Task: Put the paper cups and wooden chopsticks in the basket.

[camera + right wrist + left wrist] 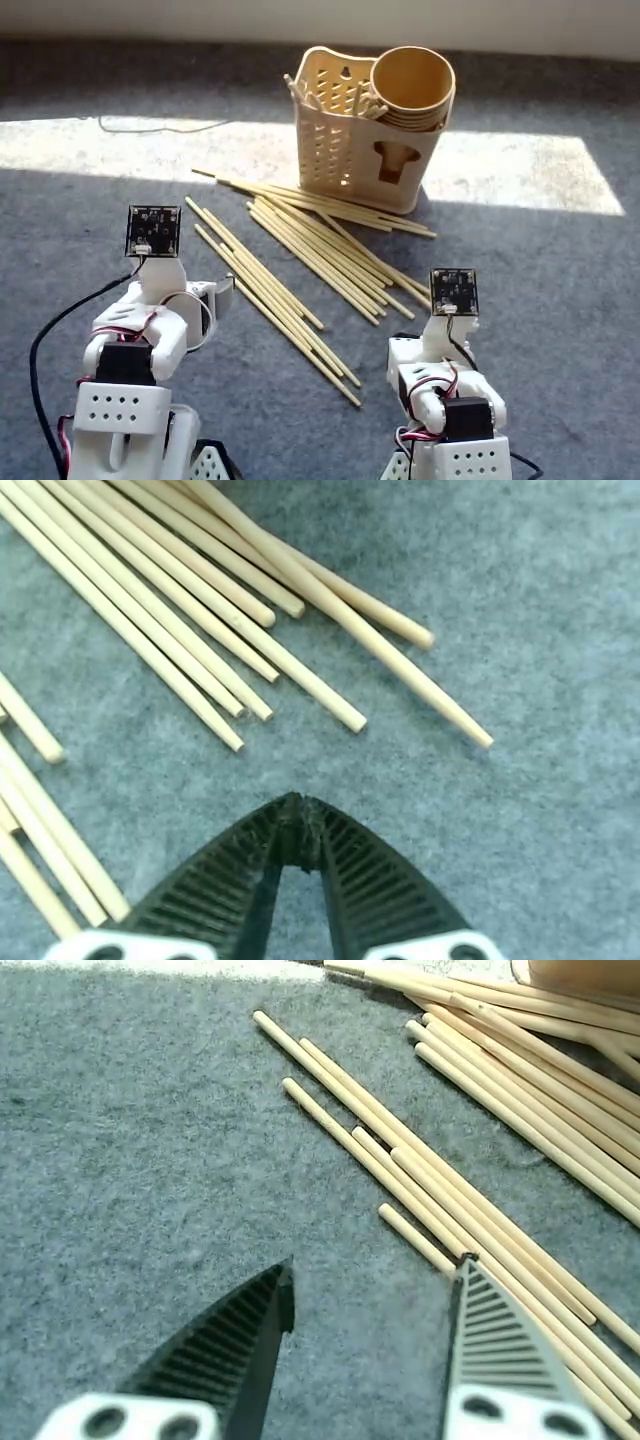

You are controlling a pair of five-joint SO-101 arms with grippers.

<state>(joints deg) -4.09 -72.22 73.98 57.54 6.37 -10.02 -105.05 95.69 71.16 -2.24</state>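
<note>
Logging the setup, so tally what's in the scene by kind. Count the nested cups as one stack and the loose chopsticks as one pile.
Basket: 1
Stack of paper cups, standing in the basket: 1
Pile of loose chopsticks on the carpet: 1
Robot arms, left arm and right arm: 2
Total: 5

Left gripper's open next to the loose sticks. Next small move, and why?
Probably shift the left gripper sideways toward its white jaw and lower it, so the open jaws straddle the nearest chopsticks. The paper cups already sit in the basket, many sticks lie on the carpet, and the jaws frame mostly bare carpet.
</note>
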